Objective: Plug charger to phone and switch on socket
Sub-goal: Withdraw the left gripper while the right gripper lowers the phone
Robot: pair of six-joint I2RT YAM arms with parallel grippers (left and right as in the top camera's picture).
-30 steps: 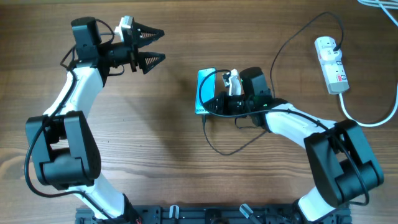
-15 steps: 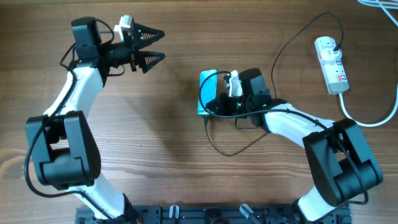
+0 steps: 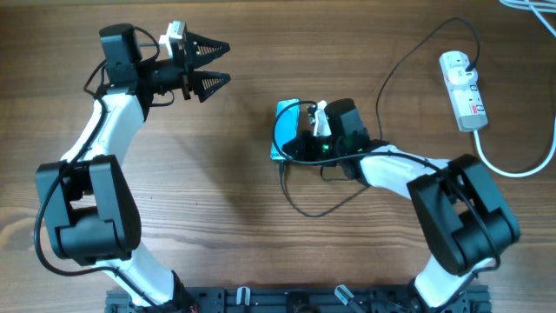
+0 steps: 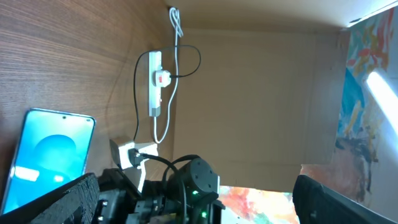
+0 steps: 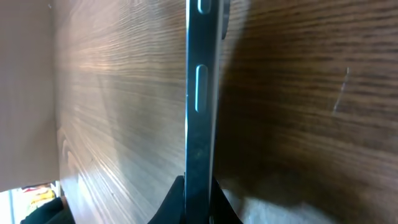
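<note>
Right gripper (image 5: 200, 196) and phone (image 3: 281, 122) nudged left since second ago, claw clamped on phone edge. Left gripper (image 3: 228, 63) spread wide, empty. Charger (image 3: 395, 61) tip hidden, so plugging unconfirmed. Socket (image 3: 461, 91) far right, switch pending.

You see a brown wood-grain tabletop (image 3: 243, 226) filling the whole overhead frame, evenly lit, with a soft sheen. In the left wrist view, a plain tan wall (image 4: 261, 93) stands past the tabletop's edge, across the middle of the frame. At the right edge is a colourful painted sheet (image 4: 360, 106), crossed by a bright white strip of light (image 4: 380, 87).
</note>
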